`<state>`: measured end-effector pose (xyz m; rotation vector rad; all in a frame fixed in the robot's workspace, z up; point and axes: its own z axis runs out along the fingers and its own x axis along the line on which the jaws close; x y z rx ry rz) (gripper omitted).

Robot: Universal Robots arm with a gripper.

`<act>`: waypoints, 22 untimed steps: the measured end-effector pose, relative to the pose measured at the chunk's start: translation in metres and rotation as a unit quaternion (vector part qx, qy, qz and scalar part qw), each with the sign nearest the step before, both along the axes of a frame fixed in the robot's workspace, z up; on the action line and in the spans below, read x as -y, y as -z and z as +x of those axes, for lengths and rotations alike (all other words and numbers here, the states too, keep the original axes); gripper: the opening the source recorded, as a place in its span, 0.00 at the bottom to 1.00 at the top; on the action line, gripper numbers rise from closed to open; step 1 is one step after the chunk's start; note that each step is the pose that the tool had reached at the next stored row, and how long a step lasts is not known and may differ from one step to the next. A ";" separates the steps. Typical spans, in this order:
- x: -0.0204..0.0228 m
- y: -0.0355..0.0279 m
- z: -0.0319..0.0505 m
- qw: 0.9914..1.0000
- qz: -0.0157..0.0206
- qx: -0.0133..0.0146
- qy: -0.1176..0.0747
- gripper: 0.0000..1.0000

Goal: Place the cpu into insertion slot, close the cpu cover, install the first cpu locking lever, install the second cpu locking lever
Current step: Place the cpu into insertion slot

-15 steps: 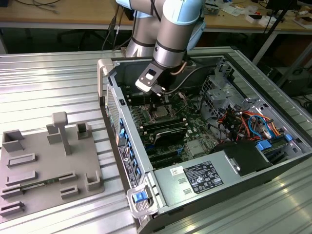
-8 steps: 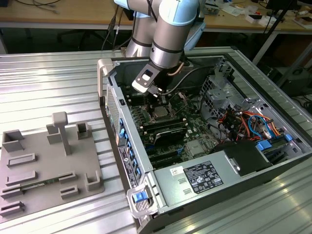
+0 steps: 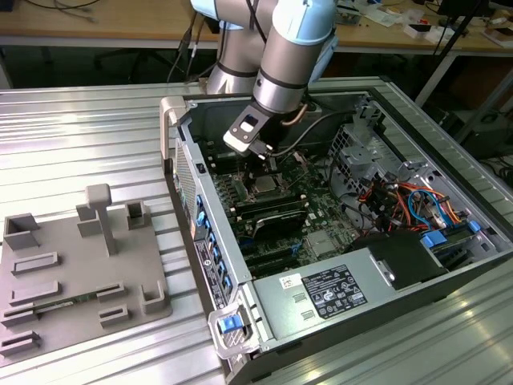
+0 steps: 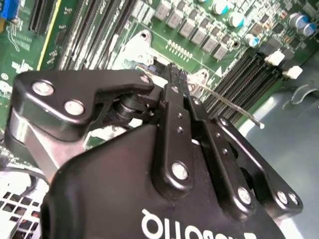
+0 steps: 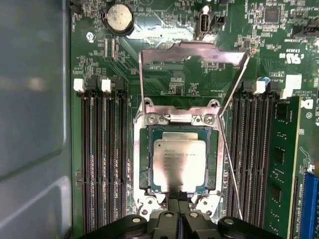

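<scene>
The cpu (image 5: 179, 165), silvery-grey side up, lies flat in the insertion slot (image 5: 135, 149) on the green motherboard; in the exterior view the cpu (image 3: 265, 189) sits just below my tool. The cpu cover (image 5: 192, 51), a silver frame with a window, stands open, hinged at the slot's far edge. A thin wire locking lever (image 5: 230, 164) runs along one side of the slot and is raised. My gripper (image 5: 179, 199) is shut with nothing in it, its tips at the slot's edge opposite the hinge. In the second wrist view the gripper (image 4: 172, 79) hangs just over the board.
Black memory slots (image 5: 97, 164) flank the socket on both sides, with one green module (image 5: 279, 164) fitted. The open computer case (image 3: 192, 216) walls surround the board. Cables (image 3: 401, 196) and a power supply (image 3: 337, 289) lie on the exterior view's right. A grey fixture plate (image 3: 72, 273) rests on the table.
</scene>
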<state>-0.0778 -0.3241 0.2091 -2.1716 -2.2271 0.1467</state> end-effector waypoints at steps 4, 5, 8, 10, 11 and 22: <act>0.0000 0.0007 0.0071 1.000 0.001 -0.002 0.000 0.11; 0.0000 0.0008 0.0080 1.000 0.001 -0.002 0.000 0.11; 0.0000 0.0033 0.0094 1.000 0.003 -0.002 0.000 0.11; 0.0000 0.0037 0.0101 1.000 0.004 -0.002 0.000 0.11; 0.0000 0.0038 0.0112 1.000 0.005 -0.002 0.000 0.11; 0.0000 0.0028 0.0219 1.000 0.006 -0.004 -0.001 0.11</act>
